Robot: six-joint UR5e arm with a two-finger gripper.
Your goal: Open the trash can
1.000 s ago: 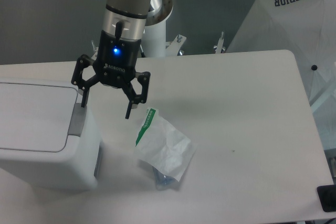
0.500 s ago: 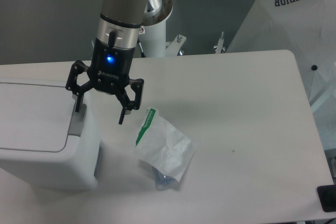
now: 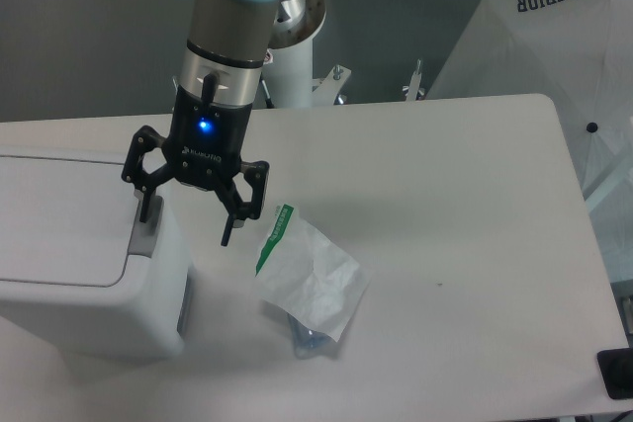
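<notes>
The white boxy trash can (image 3: 79, 254) stands at the left of the table with its flat lid down. A grey push tab (image 3: 146, 233) sits at the lid's right edge. My gripper (image 3: 186, 230) is open and empty, pointing down. Its left fingertip (image 3: 144, 213) is on or just above the top of the grey tab. Its right fingertip (image 3: 226, 238) hangs beside the can, over the table.
A small white plastic bag (image 3: 308, 279) with a green strip lies on the table just right of the gripper. A white pole (image 3: 292, 71) stands behind. A white fabric panel (image 3: 554, 27) is at the far right. A dark object (image 3: 618, 373) sits at the bottom right corner.
The gripper has moved slightly left and down, bringing its left fingertip onto the grey tab. The lid stays down and the bag has not moved.
</notes>
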